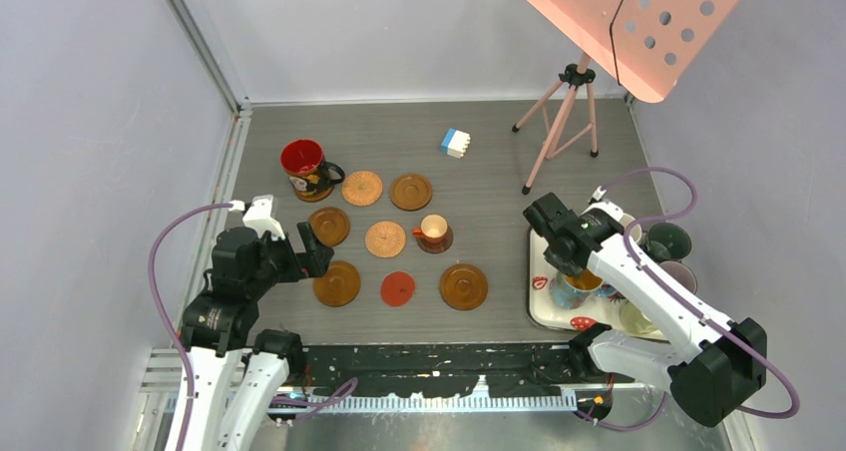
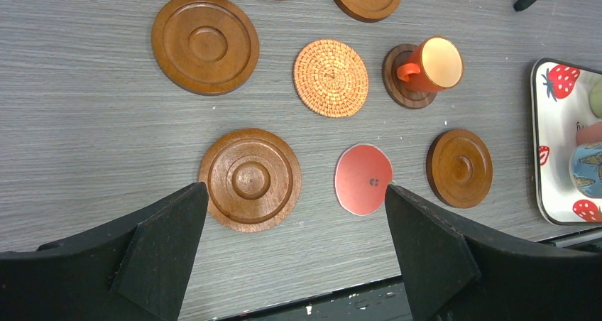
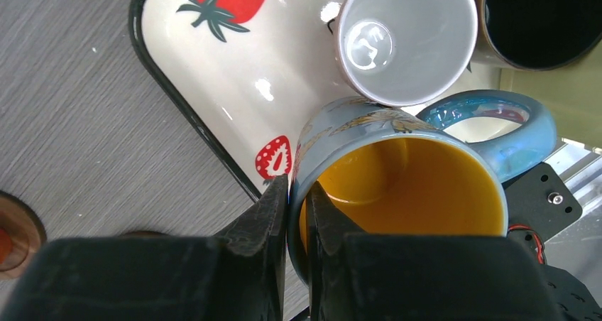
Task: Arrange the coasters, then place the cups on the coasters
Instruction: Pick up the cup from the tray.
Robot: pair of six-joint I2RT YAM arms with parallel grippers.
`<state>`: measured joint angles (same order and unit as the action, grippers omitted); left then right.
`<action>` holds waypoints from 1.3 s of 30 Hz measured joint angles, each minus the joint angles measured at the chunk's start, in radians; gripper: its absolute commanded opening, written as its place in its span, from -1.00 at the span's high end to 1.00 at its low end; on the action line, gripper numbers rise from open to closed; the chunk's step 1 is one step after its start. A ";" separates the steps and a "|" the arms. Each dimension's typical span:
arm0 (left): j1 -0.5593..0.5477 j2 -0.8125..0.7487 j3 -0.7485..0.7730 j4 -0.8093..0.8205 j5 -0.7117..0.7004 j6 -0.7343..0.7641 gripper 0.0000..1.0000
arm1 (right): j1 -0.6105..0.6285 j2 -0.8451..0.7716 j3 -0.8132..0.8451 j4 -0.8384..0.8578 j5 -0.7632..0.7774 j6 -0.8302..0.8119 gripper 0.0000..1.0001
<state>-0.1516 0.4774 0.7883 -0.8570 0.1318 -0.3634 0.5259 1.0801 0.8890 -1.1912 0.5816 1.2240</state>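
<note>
Several round coasters lie in rows mid-table: a woven one [image 1: 385,238], a red one [image 1: 397,288] and a brown one [image 1: 336,283] [image 2: 250,179] among them. A small orange cup [image 1: 434,229] [image 2: 433,64] stands on a dark coaster [image 2: 401,86]. At the back left, a red-inside mug [image 1: 304,162] sits on another coaster. My left gripper [image 1: 317,249] [image 2: 294,188] hangs open and empty above the near row. Over the tray, my right gripper [image 1: 574,266] [image 3: 299,193] is shut on the rim of the blue cup with a yellow inside [image 3: 405,172], one finger inside and one outside.
The white strawberry tray [image 1: 544,301] [image 3: 213,72] at the right holds more cups, including a pale one [image 3: 405,40] and a dark one [image 3: 539,15]. A blue-and-white block [image 1: 455,143] lies at the back. A pink stand on a tripod [image 1: 564,112] rises at the back right.
</note>
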 measured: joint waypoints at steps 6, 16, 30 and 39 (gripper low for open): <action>0.000 0.000 0.000 0.000 0.000 0.000 -0.99 | 0.000 0.007 0.051 -0.002 -0.002 -0.065 0.89; 0.000 0.000 0.000 0.000 0.000 0.000 -0.99 | 0.000 0.027 0.109 0.000 -0.030 -0.142 0.89; 0.000 0.000 0.000 0.000 0.000 0.000 -0.99 | 0.023 0.073 0.183 -0.005 -0.053 -0.180 0.90; 0.000 0.000 0.000 0.000 0.000 0.000 -0.99 | 0.050 0.103 0.254 -0.015 -0.052 -0.190 0.89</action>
<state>-0.1516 0.4774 0.7883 -0.8574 0.1318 -0.3634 0.5755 1.1831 1.1427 -1.2064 0.5297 1.0336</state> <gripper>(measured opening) 0.994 0.173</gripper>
